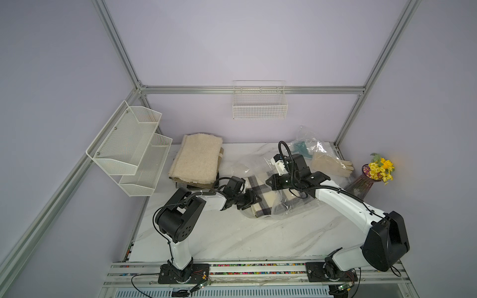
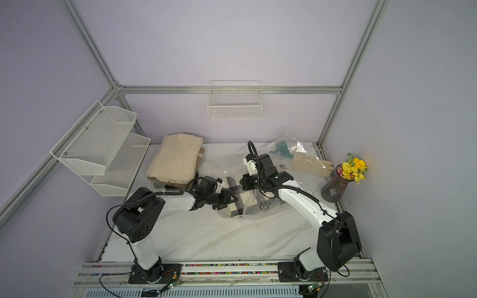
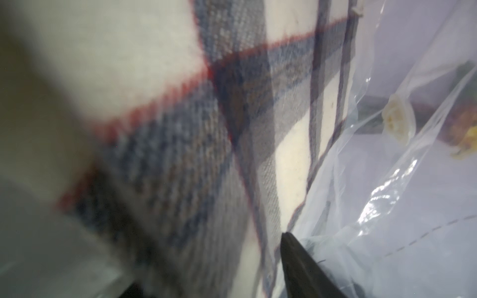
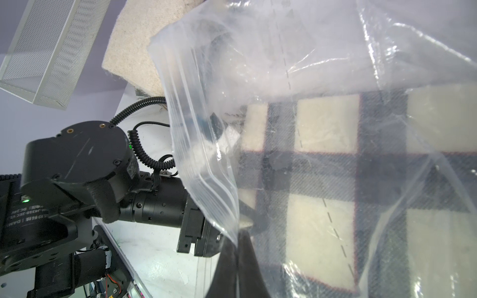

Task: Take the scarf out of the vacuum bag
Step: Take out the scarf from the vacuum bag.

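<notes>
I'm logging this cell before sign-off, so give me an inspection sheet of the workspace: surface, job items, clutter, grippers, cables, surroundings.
Surface: white marbled tabletop, no spills seen.
Job's things: plaid scarf lies partly inside the clear vacuum bag, mid-table.
Clutter: folded beige blanket, smaller clear bag with teal item, cream gloves, flower vase, along the back and right edge.
Grippers: right gripper shut, pinching the vacuum bag's mouth edge; left gripper at the scarf's end, grip unclear.
Cables: black corrugated hose loops above the right wrist; nothing snagged seen.
Surroundings: mesh shelf and wire basket on lilac walls.
</notes>
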Robot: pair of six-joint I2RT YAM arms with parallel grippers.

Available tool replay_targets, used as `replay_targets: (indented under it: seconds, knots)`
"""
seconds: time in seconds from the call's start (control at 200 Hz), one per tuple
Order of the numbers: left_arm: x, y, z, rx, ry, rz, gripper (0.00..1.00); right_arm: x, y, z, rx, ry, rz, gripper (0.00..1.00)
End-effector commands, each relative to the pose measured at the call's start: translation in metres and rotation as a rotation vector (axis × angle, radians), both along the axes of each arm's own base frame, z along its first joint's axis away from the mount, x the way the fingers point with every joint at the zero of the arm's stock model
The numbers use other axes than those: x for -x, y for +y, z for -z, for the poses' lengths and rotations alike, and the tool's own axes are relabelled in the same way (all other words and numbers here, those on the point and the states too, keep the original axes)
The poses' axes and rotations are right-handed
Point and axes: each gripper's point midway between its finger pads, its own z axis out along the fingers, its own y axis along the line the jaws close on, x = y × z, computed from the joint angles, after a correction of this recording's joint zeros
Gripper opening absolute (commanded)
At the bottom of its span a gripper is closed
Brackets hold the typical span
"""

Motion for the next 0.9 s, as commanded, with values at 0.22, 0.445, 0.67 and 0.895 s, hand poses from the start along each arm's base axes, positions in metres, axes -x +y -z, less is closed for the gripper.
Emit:
replay_targets:
  seconds: [0.22,0.445,0.67,0.895]
  knots:
    - [-0.023,-0.027,-0.015,0.022,-0.059,0.069,0.14,-0.021,-0.011,0.007,0.071,-0.062,0.088,0.00]
    - [-0.055,-0.047,-0.031,-0.010,-0.120,0.116,0.04,-0.053,-0.023,0.024,0.143,-0.100,0.194,0.00]
    - [-0.081,-0.063,-0.049,-0.007,-0.161,0.133,0.02,-0.102,-0.054,0.033,0.148,-0.104,0.322,0.00]
    - [-0.077,-0.055,-0.063,-0.071,-0.172,0.166,0.00,-0.123,-0.066,0.032,0.145,-0.108,0.359,0.00]
